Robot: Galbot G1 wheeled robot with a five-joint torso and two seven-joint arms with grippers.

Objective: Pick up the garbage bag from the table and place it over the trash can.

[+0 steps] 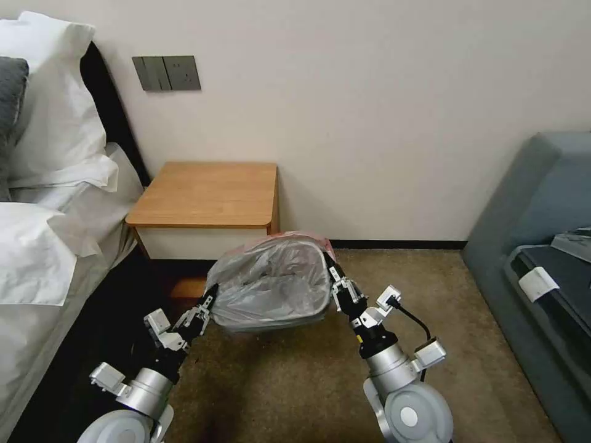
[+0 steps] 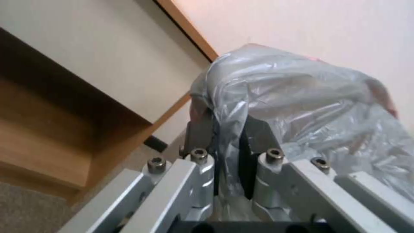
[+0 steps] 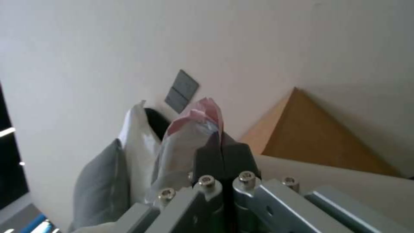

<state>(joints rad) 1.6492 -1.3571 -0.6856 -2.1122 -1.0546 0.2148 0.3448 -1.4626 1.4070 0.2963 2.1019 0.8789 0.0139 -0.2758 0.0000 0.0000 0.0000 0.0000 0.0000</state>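
Pincers left (image 1: 209, 303) and right (image 1: 335, 284) clamp garbage bag (image 1: 271, 280) stretched between them

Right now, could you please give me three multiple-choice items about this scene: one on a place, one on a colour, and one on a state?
1. Where is the garbage bag?
A. Flat on the table
B. Stretched between both grippers, in front of the table
C. On the bed

2. What colour is the bag's rim?
A. Pink
B. Green
C. Black

3. How is the right gripper?
A. Wide open
B. Shut on a pillow
C. Shut on the bag's edge

Answers: 1 B, the left gripper and the right gripper hold opposite sides, in front of the table. 2 A, pink shows at the pinched edge. 3 C, the right wrist view shows its fingers closed on pink plastic.
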